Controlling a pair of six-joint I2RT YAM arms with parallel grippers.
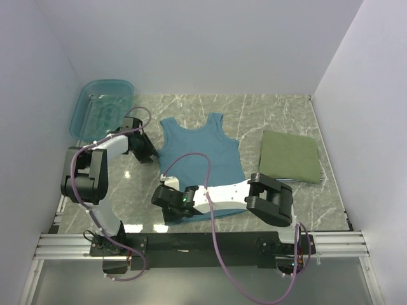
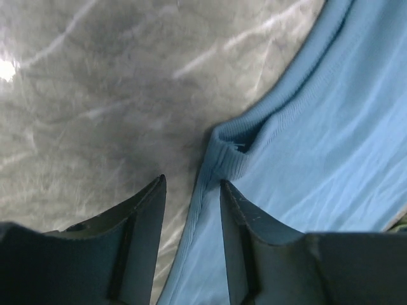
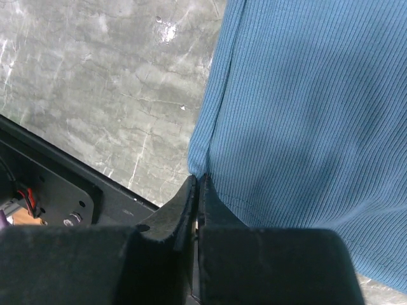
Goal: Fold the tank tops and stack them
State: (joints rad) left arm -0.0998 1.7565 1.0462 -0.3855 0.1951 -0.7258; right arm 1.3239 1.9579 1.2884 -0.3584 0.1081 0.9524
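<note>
The plain teal-blue tank top (image 1: 202,159) lies flat in the middle of the table, neck away from the arms. My left gripper (image 1: 148,154) is open at the top's left side; in the left wrist view its jaws (image 2: 192,185) straddle the ribbed armhole edge (image 2: 219,159). My right gripper (image 1: 166,202) is shut on the top's near-left hem corner, seen in the right wrist view (image 3: 198,181) with the ribbed cloth (image 3: 299,108) running from the jaws. The olive green top (image 1: 289,155) lies folded at the right. A thin pale edge (image 1: 280,182) shows under it; I cannot tell if this is the striped top.
A translucent teal basin (image 1: 102,105) stands at the far left corner, just behind my left arm. White walls close in the marble table (image 1: 280,111) on three sides. The black base rail (image 3: 57,184) lies just beside the held hem corner.
</note>
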